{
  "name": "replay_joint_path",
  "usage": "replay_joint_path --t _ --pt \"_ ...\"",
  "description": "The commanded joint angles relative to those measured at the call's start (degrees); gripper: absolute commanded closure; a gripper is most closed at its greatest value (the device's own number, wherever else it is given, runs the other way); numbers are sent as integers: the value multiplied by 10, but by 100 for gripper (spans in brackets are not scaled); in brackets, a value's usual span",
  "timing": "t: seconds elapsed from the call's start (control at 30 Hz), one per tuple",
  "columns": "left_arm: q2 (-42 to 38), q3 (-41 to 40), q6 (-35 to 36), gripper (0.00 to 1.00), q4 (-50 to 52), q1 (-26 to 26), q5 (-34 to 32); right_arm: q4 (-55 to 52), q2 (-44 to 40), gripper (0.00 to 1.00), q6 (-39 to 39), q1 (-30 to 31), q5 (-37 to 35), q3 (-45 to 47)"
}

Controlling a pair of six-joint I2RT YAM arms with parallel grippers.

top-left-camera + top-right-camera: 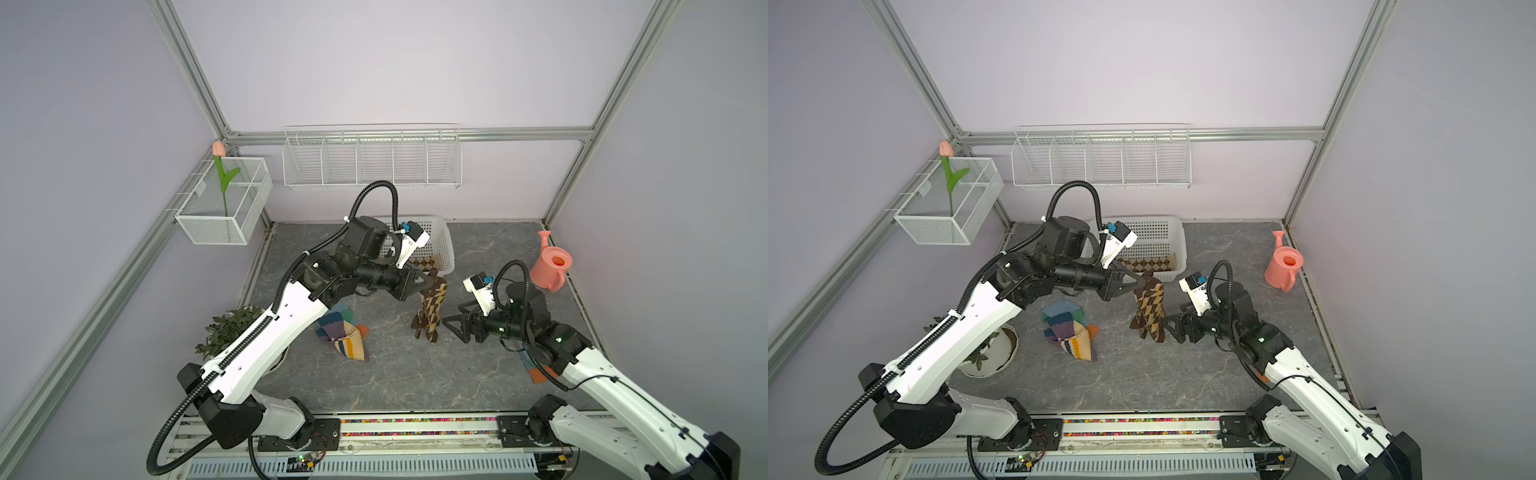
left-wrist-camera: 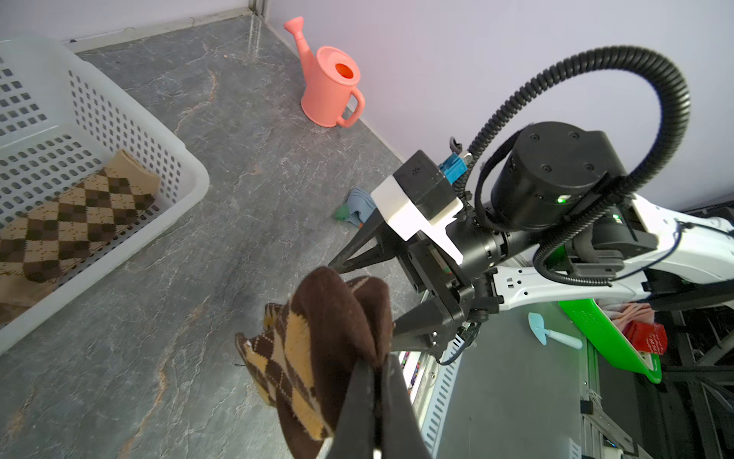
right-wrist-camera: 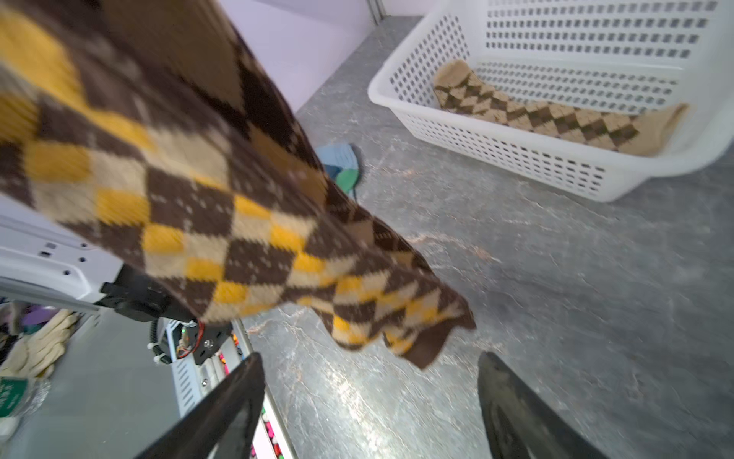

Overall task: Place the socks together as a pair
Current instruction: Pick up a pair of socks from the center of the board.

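On the grey marble tabletop [image 1: 415,374]: left arm [image 1: 282,328] reaches across to centre. The left gripper [image 1: 432,283] is clamped tight on the top of the dark argyle socks [image 1: 432,311], which look like two brown/yellow ones bunched together. They hang down from the jaws, lower ends well above the tabletop.

Right arm [image 1: 623,395] comes in from its side. The right gripper [image 1: 452,316] has its jaws spread wide with nothing in them, tips just beside the lower part of the hanging socks. In the right wrist view the cuffs dangle just ahead of the spread fingers [image 3: 238,389]; contact not resolvable.

At the back, behind the left gripper, sits the white basket [image 1: 442,245]. One tan argyle sock [image 1: 426,262] lies flat inside along its near wall.

Loose sock pile [image 1: 345,338] sits on the tabletop, partly under the left arm. A cream striped sock is in front and a blue colour-block one behind.

Pink watering can [image 1: 550,268] stands upright near the back right corner.

One blue-grey sock [image 1: 536,372] with an orange cuff lies flat under the right arm, mostly hidden.
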State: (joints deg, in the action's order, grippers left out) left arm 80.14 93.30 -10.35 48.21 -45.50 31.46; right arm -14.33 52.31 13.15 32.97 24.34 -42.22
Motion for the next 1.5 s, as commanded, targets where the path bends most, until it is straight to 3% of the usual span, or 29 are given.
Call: replay_joint_path --t 0.0,0.23,0.5,0.87,0.97,1.17,1.33,1.47 --pt "-16 27 28 100 19 -2 42 83 24 12 -11 -3 113 -22" --pt "-36 26 32 100 2 -2 82 135 82 14 -1 -3 209 -33" --pt "-34 26 32 100 -13 -1 103 282 72 19 86 -3 275 6" --pt "-39 22 35 100 -26 2 113 454 94 39 201 1 367 40" --pt "-49 4 26 100 -40 14 92 391 88 51 178 1 354 37" --pt "-74 -94 -18 100 -103 40 6 136 51 79 76 1 231 14" --pt "-68 -191 -64 100 -212 28 37 36 -4 87 70 3 190 28" --pt "-49 -201 -78 100 -259 3 43 -26 -55 88 71 3 166 34"
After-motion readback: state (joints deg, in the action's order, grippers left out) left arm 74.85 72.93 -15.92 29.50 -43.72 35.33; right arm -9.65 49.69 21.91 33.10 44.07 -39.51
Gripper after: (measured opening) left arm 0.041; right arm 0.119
